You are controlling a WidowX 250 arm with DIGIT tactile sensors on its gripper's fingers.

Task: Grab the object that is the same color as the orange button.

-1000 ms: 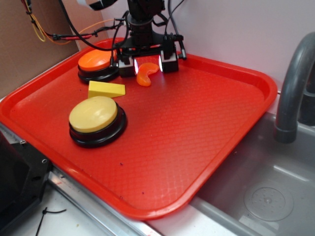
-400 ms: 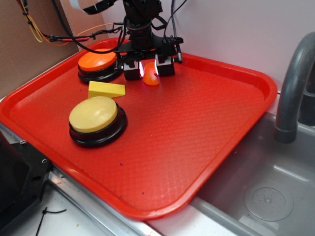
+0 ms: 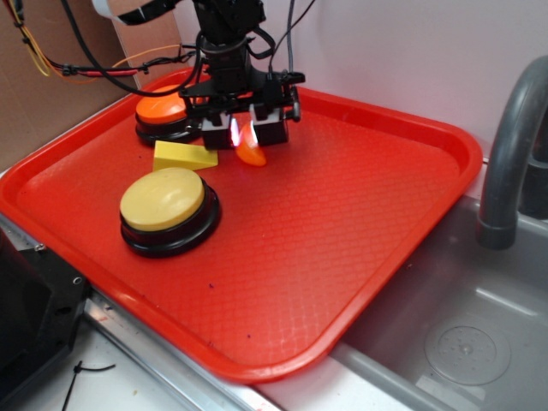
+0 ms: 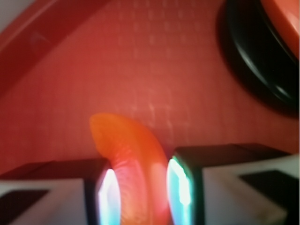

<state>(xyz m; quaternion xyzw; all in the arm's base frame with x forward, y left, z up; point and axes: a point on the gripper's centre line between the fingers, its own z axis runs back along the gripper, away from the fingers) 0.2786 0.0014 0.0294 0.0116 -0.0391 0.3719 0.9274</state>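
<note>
While the arm reaches down over the far left part of the red tray (image 3: 411, 214), the claw (image 3: 243, 133) has its two block fingers clamped on the orange segment (image 3: 251, 152), one on each side. From the wrist view the segment (image 4: 133, 159) stands between the glowing inner pads (image 4: 180, 187), its curved tip poking out past them toward the tray floor. Whether the segment is resting on the tray or lifted just off it cannot be told from either view.

Left of the claw and just beside it sits the orange button (image 3: 163, 110), its dome on a black base at the tray's far left corner; the wrist view catches the edge of that base (image 4: 255, 70) at the upper right. Nearer than the orange button lies the yellow cheese wedge (image 3: 184, 156), flat on the tray, close to the left finger but apart from it. Nearer still stands the yellow button (image 3: 164, 205) on its own black base.

To the right of the tray a grey sink (image 3: 462, 342) drops away, with a grey faucet (image 3: 509, 154) curving up at the right edge. Cables (image 3: 94, 64) trail from the arm toward the far left.
</note>
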